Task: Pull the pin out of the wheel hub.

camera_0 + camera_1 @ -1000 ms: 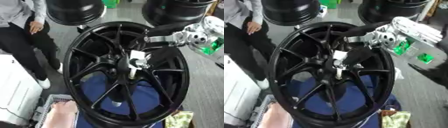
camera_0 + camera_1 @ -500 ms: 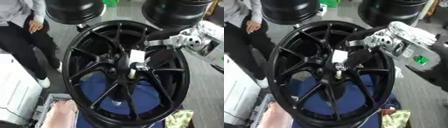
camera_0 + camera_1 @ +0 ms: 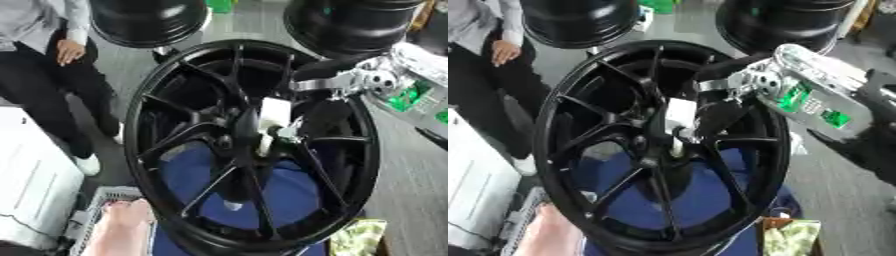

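Black multi-spoke wheel hub (image 3: 175,100) stands tilted at centre of scene, over a blue surface (image 3: 201,185). The pin (image 3: 265,145), pale with a white block-like head (image 3: 679,111) at its far end, sits at a bolt hole beside the centre of the hub, pointing toward the near side.

Right hand (image 3: 719,114) comes in from the right across the hub's far-right rim. Its dark fingers (image 3: 710,122) lie against the right side of the pin's white head; they look curled onto it, with the pin pinched beside the hub centre. The silver wrist (image 3: 759,82) and forearm with green markings (image 3: 794,96) trail off to the right.

Versus 1.0 s ago: the hand was already at the pin head. The forearm now sits lower and nearer the hub in the right eye view, and the hub itself sits much as before. Pin position relative to the bolt hole: no change that can be told.

Left hand: in neither view.

Two further black hubs (image 3: 149,20) stand at the far edge.
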Tool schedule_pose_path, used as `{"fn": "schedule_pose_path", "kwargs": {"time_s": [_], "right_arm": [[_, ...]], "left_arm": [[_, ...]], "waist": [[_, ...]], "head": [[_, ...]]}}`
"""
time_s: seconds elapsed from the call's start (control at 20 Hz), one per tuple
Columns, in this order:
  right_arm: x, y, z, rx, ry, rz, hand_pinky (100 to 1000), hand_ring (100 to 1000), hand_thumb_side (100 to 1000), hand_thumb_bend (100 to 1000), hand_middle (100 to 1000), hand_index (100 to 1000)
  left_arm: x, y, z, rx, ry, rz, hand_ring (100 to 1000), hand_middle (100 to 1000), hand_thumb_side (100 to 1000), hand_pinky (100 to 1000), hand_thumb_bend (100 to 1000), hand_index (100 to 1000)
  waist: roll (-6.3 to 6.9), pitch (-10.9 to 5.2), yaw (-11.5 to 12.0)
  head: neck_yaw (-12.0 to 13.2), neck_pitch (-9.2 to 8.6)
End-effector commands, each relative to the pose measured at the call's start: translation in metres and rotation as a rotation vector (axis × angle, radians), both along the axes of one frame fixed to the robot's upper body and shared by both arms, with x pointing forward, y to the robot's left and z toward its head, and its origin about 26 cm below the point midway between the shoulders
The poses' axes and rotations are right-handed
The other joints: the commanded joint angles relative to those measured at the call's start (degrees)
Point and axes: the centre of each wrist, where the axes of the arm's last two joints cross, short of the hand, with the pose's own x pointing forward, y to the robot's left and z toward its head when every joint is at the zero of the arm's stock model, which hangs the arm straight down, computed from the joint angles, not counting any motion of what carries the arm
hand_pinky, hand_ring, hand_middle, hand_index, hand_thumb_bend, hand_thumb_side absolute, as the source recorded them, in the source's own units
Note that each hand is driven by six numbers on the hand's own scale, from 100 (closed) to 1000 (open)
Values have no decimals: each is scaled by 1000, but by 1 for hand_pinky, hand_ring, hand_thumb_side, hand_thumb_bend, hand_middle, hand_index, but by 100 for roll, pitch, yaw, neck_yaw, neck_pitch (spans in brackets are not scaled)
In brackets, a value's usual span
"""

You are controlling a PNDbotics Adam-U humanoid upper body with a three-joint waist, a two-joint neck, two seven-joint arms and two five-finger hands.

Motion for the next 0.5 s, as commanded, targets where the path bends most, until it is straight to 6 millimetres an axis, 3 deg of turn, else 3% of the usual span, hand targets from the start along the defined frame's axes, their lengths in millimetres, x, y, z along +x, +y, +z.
{"fn": "schedule_pose_path", "kwargs": {"time_s": [0.05,0.1,0.5], "right_arm": [[-6,-1,21,6,46,-98,828,781,425,122,601,752],[-8,-1,24,15,41,-103,823,769,350,126,567,717],[-20,-17,57,108,-46,-170,800,657,351,100,477,618]], "left_arm": [[-2,1,10,10,-35,7,1000,746,724,626,479,745],[-2,1,10,9,-35,8,1000,746,724,626,479,744],[-3,2,10,15,-34,13,1000,746,725,627,477,745]], "waist": [[-27,-5,-2],[-28,-8,-3],[-32,-52,-43]], "head": [[-14,29],[-13,29],[10,29]]}}
